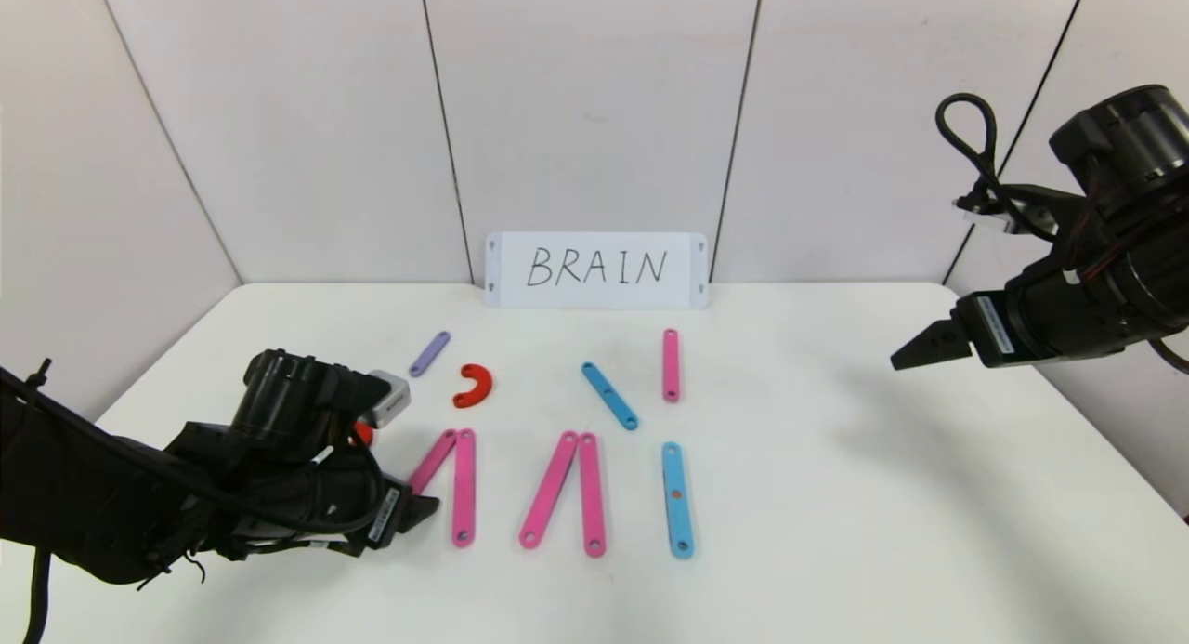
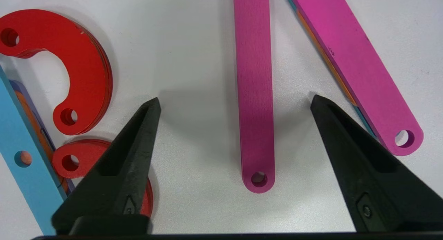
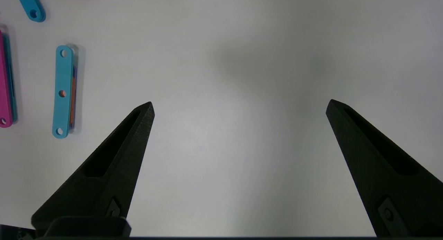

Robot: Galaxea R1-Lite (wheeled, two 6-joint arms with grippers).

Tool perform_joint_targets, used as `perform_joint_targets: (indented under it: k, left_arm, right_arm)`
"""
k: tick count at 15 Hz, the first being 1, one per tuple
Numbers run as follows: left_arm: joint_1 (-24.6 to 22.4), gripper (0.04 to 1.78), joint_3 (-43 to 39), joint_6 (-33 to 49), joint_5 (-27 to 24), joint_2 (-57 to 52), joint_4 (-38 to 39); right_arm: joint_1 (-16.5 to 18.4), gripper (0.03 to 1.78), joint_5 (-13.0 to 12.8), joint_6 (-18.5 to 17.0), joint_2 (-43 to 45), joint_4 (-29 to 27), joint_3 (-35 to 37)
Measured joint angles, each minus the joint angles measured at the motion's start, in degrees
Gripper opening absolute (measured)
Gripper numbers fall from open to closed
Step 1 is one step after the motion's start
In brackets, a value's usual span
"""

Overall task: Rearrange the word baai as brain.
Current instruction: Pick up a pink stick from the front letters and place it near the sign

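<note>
The letters lie flat on the white table [image 1: 836, 495]. My left gripper [image 1: 418, 512] is open and low over the leftmost letters. In the left wrist view its fingertips [image 2: 148, 115] straddle the near end of a pink strip [image 2: 256, 94] without touching it; a second pink strip [image 2: 349, 60] lies beside it. Two red C-curves [image 2: 83, 60] and a blue strip [image 2: 20, 153] lie next to them, mostly hidden under my arm in the head view. Farther right are two pink strips [image 1: 550, 488] leaning together and a blue strip [image 1: 677, 500]. My right gripper [image 1: 915, 351] is open, empty and raised at the right.
Behind the row lie a purple strip [image 1: 429, 353], a loose red C-curve [image 1: 474, 386], a slanted blue strip [image 1: 609, 395] and a short pink strip [image 1: 671, 365]. A white card reading BRAIN [image 1: 596, 269] stands against the back wall. Bare table [image 3: 242, 60] lies under the right gripper.
</note>
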State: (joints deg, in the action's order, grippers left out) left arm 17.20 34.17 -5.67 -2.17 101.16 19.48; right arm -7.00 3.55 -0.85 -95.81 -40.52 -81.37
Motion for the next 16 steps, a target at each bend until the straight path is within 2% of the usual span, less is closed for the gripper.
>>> perform_joint_targets:
  k: [5,7,12,16]
  left_arm:
    - [0.0,0.57,-0.2,0.0,0.0,0.0,0.2]
    - [0.0,0.32,-0.2,0.0,0.0,0.0,0.3]
    - [0.0,0.28,0.8,0.5,0.1,0.0,0.8]
    - [0.0,0.28,3.1,2.0,1.0,0.1,5.4]
  right_arm:
    - [0.0,1.74,-0.2,-0.1,0.0,0.1,-0.1]
    - [0.0,1.74,-0.2,-0.1,0.0,0.1,-0.1]
    - [-0.2,1.74,-0.2,0.0,0.0,0.1,0.0]
    - [-0.6,1.74,-0.2,0.0,-0.2,0.0,0.1]
